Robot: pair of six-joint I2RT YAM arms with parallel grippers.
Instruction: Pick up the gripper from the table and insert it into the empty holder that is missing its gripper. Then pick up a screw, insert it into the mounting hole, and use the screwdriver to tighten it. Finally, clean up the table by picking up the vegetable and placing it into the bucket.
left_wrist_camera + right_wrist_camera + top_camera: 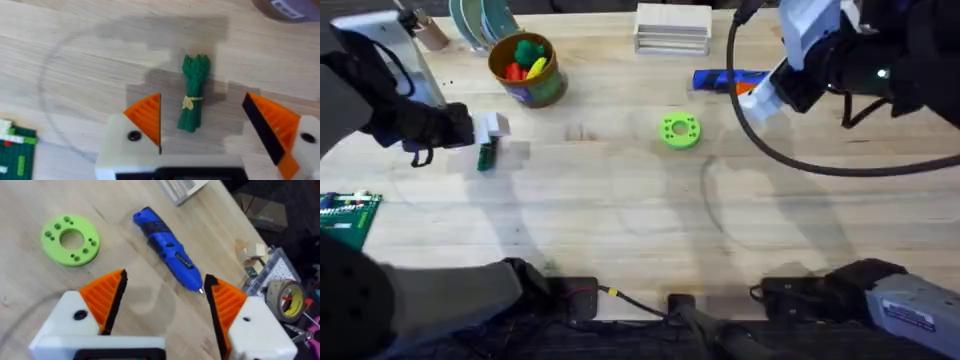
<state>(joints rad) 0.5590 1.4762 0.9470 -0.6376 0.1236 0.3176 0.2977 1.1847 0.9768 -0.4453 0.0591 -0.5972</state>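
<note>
My left end effector point(200, 127) hangs with its 2 pads apart, straddling the vegetable point(193, 95), which lies flat on the bench point(75, 60) between them, untouched. I judge the risk here to be a poor pinch: the bundle is slim and lies lengthwise in the gap, so closing too high or off-centre could roll it aside or clip just the leafy end, and it might drop on the way to the bucket point(526, 68), which stands just beyond, already holding coloured toys. My right end effector point(162, 307) is also apart and empty, above the screwdriver point(167, 255) at the far right. The green ring point(680, 131) sits mid-bench, clear of my path; a green board point(348, 215) lies near left.
</note>
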